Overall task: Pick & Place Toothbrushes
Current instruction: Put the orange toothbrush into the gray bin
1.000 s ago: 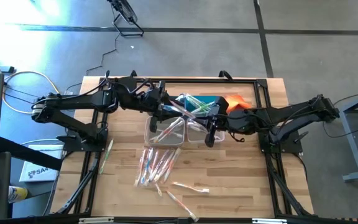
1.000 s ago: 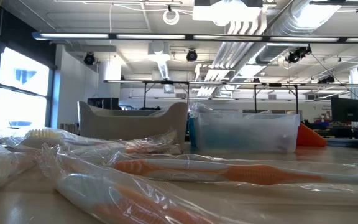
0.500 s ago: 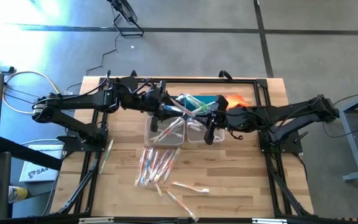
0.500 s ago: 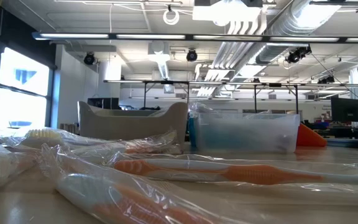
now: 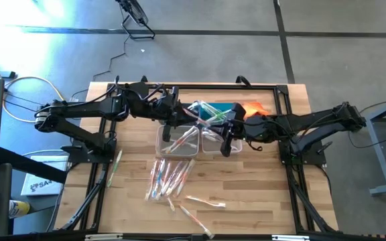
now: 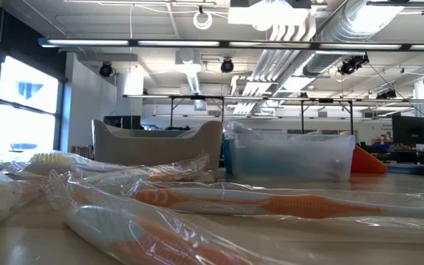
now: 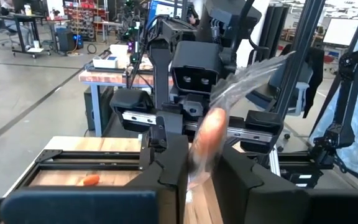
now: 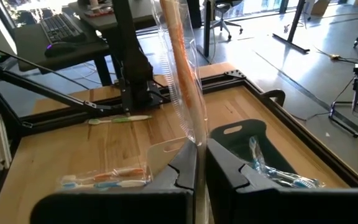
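Pinching a wrapped, pink-handled toothbrush (image 7: 205, 142) between its fingers (image 7: 169, 163), the left gripper (image 5: 179, 122) stood over the far rim of the left clear bin (image 5: 161, 143); the brush stood up from the jaws; the right gripper (image 5: 227, 146) hung at the far edge of the second clear bin (image 5: 210, 147), jaws pressed together on the wrapper of an orange-handled toothbrush (image 8: 178, 46) that rose upright above them; loose wrapped toothbrushes (image 5: 167, 177) lay heaped on the wooden table (image 5: 260, 194) nearer the front edge; one green brush (image 5: 113, 167) lay apart by the left frame; several more brushes (image 5: 179, 139) rested inside the left bin; a blue bin (image 5: 224, 110) behind held others; an orange cloth (image 5: 258, 108) lay beside it.
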